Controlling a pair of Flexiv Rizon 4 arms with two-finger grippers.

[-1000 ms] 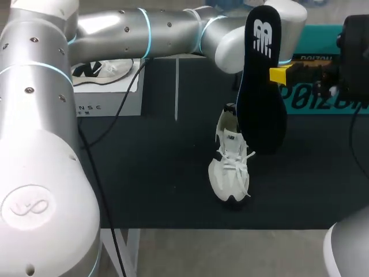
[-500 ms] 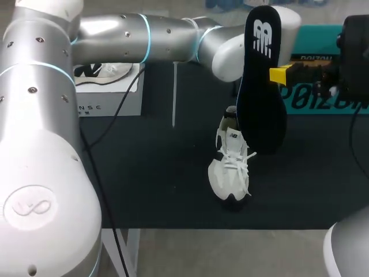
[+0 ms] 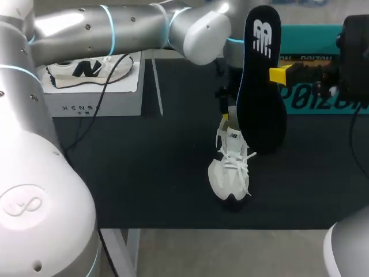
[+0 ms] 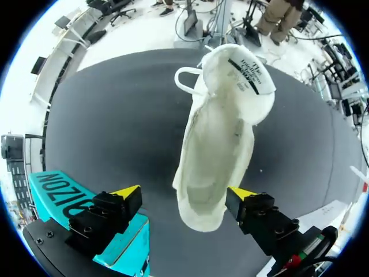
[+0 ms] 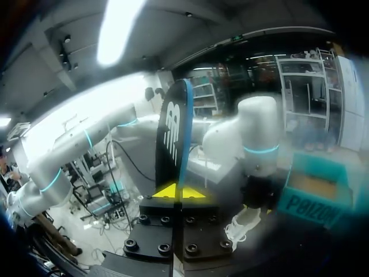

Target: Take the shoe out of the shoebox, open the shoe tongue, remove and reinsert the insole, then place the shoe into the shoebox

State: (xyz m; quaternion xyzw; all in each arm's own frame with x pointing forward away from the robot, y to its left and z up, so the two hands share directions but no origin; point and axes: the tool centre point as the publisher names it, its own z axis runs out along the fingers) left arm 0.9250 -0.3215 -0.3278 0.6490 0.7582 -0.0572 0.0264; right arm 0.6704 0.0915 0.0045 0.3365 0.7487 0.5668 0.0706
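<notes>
Insole (image 3: 262, 86), likely light and bendy, is hanging upright, pinched mid-edge in the right tool (image 5: 173, 190). Left tool (image 4: 184, 192) is standing wide astride the heel of the soft shoe (image 4: 222, 133).

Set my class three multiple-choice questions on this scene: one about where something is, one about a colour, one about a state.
1. Where is the insole?
A in a shoebox
B held upright in the right claw
C flat on the floor

2. What colour is the shoe standing on the table?
A red
B green
C white

3. How is the left claw?
A open, with a finger on each side of the shoe's heel
B shut on the insole
C shut on a lace

Answers:
1 B: the yellow tips pinch the insole's edge above the table.
2 C: its upper and laces are white.
3 A: the left wrist view shows both tips spread apart beside the heel.
</notes>
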